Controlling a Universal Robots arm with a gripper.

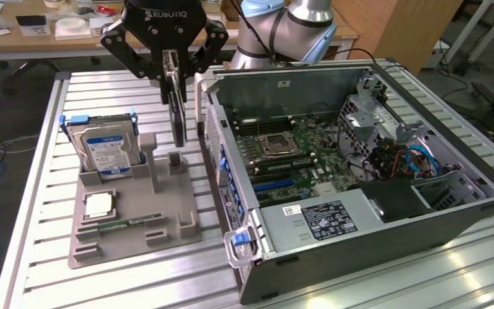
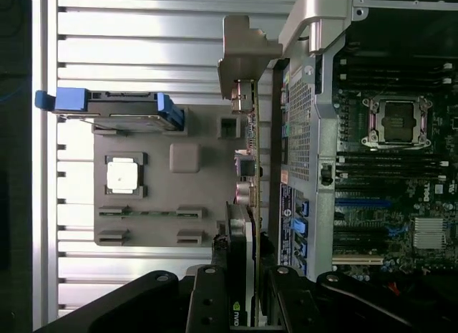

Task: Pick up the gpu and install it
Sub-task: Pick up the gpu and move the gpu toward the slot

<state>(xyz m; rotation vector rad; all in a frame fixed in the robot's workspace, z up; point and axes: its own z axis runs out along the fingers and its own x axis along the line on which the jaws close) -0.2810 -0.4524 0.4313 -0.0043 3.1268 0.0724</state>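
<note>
The gpu [image 1: 178,119] hangs edge-on and upright, a thin dark card with a black cooler, held by its upper end. My gripper [image 1: 175,77] is shut on it, just above the rear of the grey parts holder [image 1: 131,222] and beside the open computer case [image 1: 359,180]. In the wrist view the gpu [image 2: 248,204] runs lengthwise between the holder [image 2: 186,225] and the case wall, its silver end bracket [image 2: 243,57] at the far end. My gripper [image 2: 243,297] clamps the cooler end, with a finger [image 2: 207,304] pressed against the card on either side.
A silver hard drive with a blue label [image 1: 101,151] stands in the holder, with a processor chip [image 1: 98,205] and a green memory stick [image 1: 131,223] lying in front. The motherboard [image 1: 298,161] lies exposed inside the case. All of it rests on a slatted aluminium table [image 1: 101,283].
</note>
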